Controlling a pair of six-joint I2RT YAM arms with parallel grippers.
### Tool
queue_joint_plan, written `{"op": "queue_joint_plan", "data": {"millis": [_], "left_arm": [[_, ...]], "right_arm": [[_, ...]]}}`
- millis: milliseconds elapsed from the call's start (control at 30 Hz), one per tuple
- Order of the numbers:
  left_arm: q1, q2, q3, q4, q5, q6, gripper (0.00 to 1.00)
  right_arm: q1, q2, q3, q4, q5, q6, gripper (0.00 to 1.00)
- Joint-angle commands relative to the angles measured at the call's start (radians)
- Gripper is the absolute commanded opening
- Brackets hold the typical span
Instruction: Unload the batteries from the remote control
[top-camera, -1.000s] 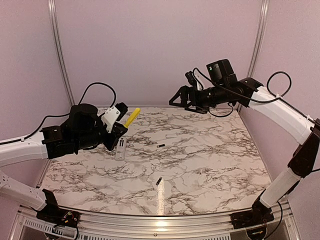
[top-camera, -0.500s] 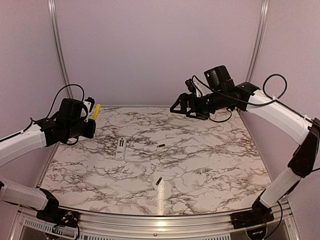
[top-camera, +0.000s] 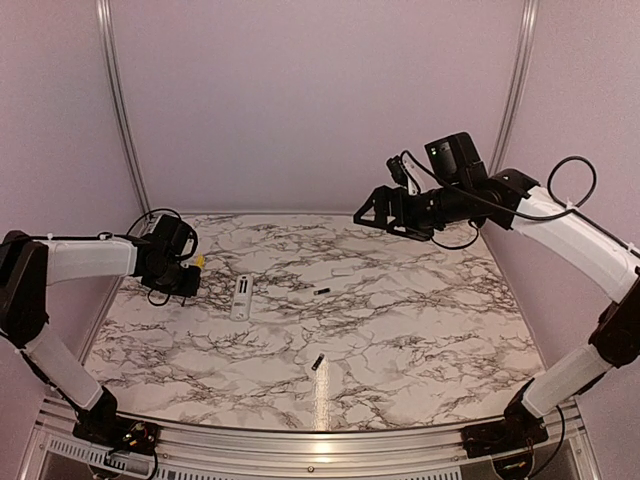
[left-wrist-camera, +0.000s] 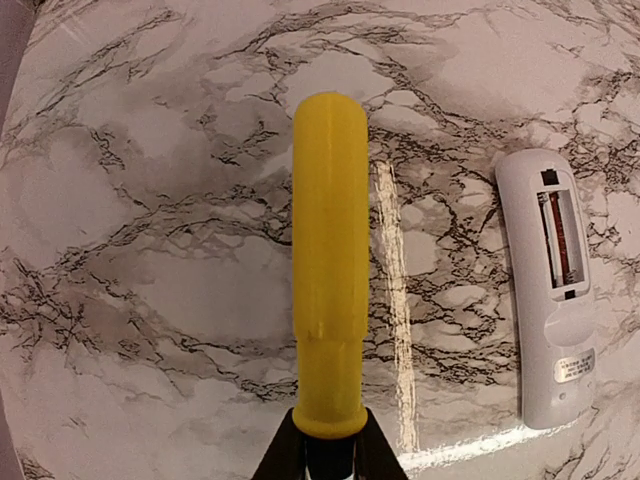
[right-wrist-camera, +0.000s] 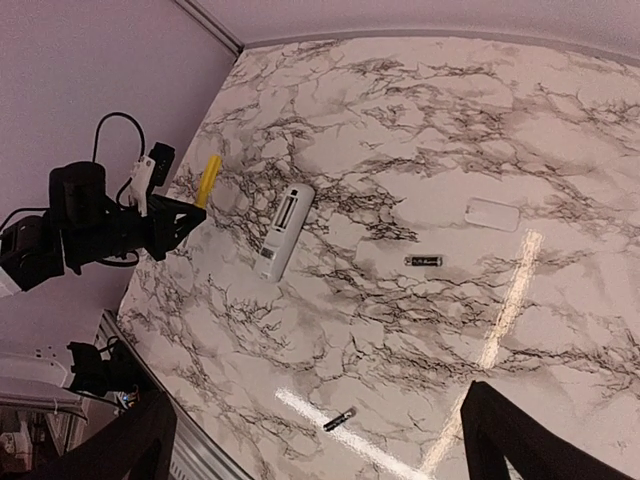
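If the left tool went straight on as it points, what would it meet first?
Probably bare marble tabletop; depth is unclear. The left tool grips a yellow-handled screwdriver, and the slim white remote control lies aside.

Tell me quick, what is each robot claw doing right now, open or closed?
Left gripper: closed, holding the yellow-handled screwdriver.
Right gripper: open, holding nothing.

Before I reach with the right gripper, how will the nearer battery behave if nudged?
The nearer battery is a small cylinder lying on its side, so it will probably roll. The table looks glossy, so it may slide too.
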Motion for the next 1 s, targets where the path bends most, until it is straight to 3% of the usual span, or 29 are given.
{"op": "queue_joint_plan", "data": {"millis": [0,633,967], "left_arm": [[0.007,0.076,0.032,-0.024,0.075,-0.038,0.02],[0.007,0.187,-0.012,-0.034,0.087,-0.119,0.06],[0.008,0.201,-0.016,-0.034,0.075,-0.136,0.18]], "right_arm": [[-0.011,-0.036,-0.022,-0.009,0.036,0.013,0.98],[-0.012,-0.066,-0.050,-0.013,0.060,0.004,0.98],[-0.013,-0.101,-0.080,-0.015,0.076,0.012,0.98]]}}
